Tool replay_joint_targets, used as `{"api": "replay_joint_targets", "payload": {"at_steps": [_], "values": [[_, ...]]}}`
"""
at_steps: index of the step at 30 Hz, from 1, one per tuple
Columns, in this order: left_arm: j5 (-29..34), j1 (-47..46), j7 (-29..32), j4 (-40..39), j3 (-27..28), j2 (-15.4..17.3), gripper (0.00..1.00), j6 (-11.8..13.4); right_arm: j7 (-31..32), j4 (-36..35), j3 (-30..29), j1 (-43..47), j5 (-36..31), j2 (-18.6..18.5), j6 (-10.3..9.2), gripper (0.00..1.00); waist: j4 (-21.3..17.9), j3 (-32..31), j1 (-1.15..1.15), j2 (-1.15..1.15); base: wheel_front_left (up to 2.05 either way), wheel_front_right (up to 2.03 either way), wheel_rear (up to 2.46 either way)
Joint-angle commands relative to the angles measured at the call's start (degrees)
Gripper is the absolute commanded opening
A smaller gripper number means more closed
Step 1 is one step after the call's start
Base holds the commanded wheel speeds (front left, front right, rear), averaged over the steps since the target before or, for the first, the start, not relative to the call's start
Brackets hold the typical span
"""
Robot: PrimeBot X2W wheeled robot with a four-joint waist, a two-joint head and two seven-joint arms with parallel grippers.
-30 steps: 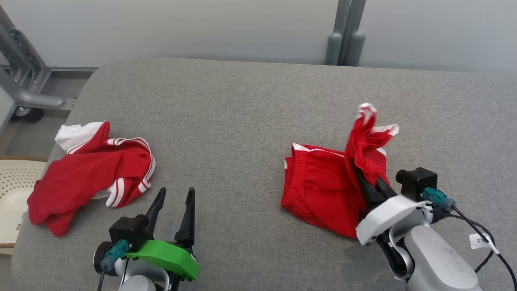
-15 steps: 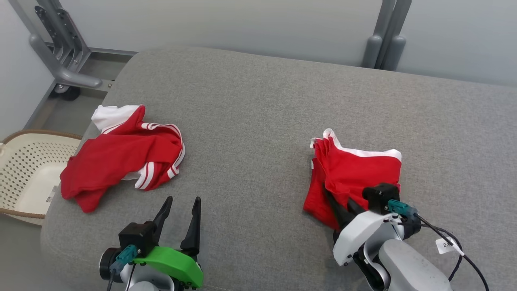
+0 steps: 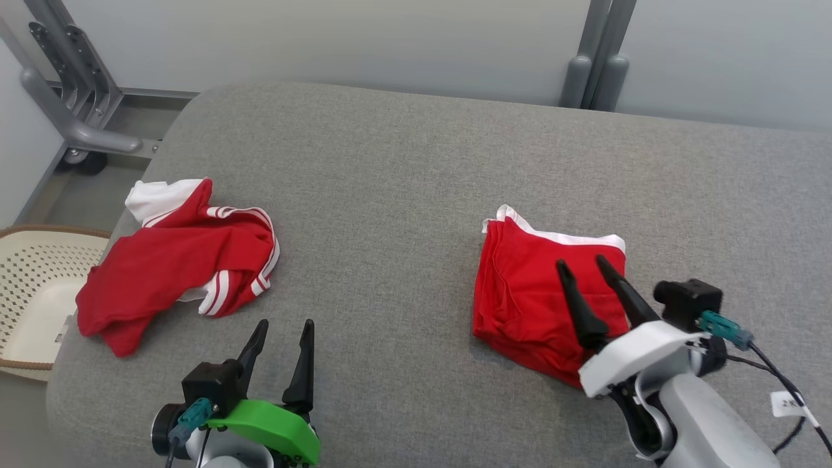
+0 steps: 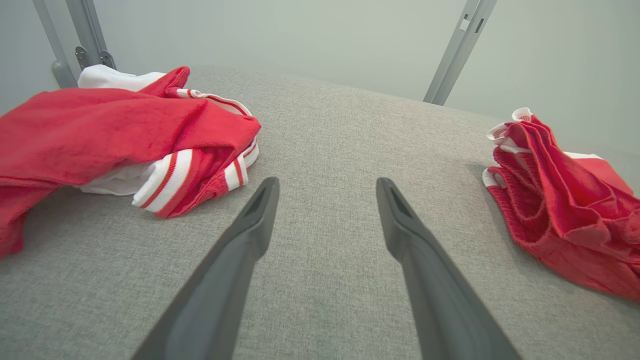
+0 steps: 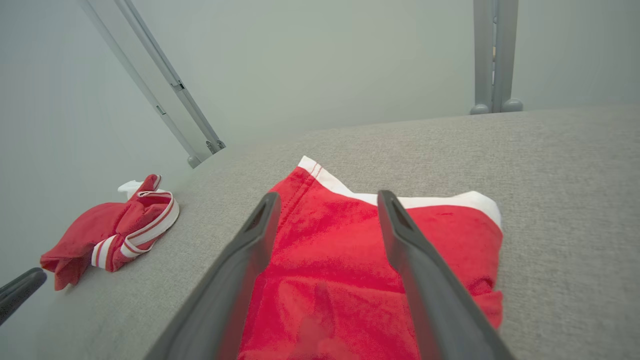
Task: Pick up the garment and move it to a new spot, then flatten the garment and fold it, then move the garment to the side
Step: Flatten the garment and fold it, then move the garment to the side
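A folded red garment [image 3: 526,292] with a white edge lies on the grey cushion, right of centre. It also shows in the right wrist view [image 5: 345,260] and at the right edge of the left wrist view [image 4: 560,200]. My right gripper [image 3: 582,263] hovers just over its near right part, open, with nothing between the fingers [image 5: 255,235]. My left gripper [image 3: 285,325] stands open and empty over bare cushion at the lower left, its fingers [image 4: 260,210] apart.
A second red garment [image 3: 175,266] with white stripes lies crumpled at the cushion's left edge. A cream perforated basket [image 3: 26,292] sits on the floor beyond that edge. Grey metal frame posts [image 3: 595,58] stand behind the cushion [image 3: 390,182].
My right gripper laid the raised part of the red garment down into a folded stack, then opened and let go. The head camera shifted. The left gripper stayed still.
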Motion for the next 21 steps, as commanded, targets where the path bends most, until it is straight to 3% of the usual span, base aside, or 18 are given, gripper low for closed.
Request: {"api": "replay_joint_targets", "payload": {"at_steps": [1,9,21], "values": [[0.4,0.6,0.0,-0.4,0.0,0.1,1.00,0.1,0.0,0.0,-2.3,2.0,0.2,-0.6,-0.04,1.00,-0.3,0.0,0.00,0.00,0.00,0.00,0.00],[0.4,-0.1,0.0,-0.8,-1.2,0.0,1.00,0.1,0.0,6.8,-11.6,2.9,-0.5,-1.0,-0.04,1.00,0.6,0.9,0.00,0.00,0.00,0.00,0.00],[1.3,-0.5,0.0,-1.4,-2.2,-0.1,1.00,0.1,0.0,20.7,-11.3,-1.6,0.8,-0.1,-0.04,1.00,3.8,2.1,0.00,0.00,0.00,0.00,0.00]]}}
